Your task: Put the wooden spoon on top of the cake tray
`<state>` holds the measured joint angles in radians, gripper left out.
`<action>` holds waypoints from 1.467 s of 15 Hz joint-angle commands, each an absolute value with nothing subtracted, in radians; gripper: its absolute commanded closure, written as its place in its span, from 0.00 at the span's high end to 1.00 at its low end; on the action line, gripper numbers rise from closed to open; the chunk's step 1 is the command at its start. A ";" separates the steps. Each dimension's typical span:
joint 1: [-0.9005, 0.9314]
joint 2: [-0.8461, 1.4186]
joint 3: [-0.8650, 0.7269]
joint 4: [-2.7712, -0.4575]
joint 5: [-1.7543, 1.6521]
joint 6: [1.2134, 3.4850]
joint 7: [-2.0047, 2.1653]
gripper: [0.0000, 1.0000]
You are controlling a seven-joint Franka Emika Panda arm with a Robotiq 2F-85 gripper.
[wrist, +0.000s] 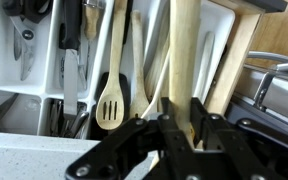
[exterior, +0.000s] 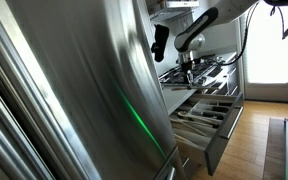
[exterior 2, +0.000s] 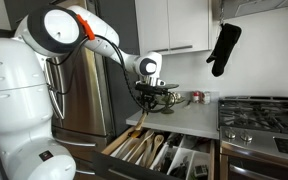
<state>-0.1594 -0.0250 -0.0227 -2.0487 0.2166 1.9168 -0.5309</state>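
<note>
Your hand is clenched on the wooden spoon. The spoon's long axis runs straight out from the hand, beside the cake tray, over the open utensil drawer. Judgement: a sideways carry onto the tray is needed.

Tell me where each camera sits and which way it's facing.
An exterior view: hugs a steel panel, looking along it to the open drawer; arm and claw show.
An exterior view: close behind the robot, facing counter and stove; the whole white arm shows.
Wrist view: above the claw, looking down into the drawer, a wooden spoon between its fingers.
Shared: the open drawer appears in all three.
</note>
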 commanded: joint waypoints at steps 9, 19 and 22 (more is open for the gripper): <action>-0.130 0.131 -0.061 -1.604 0.221 1.725 -0.303 0.06; -0.170 0.467 -0.047 -1.042 0.455 1.675 0.119 0.06; -0.159 0.438 -0.053 -1.086 0.444 1.711 0.126 0.23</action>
<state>-0.1589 0.4393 -0.0530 -1.0842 0.4446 1.7110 0.1274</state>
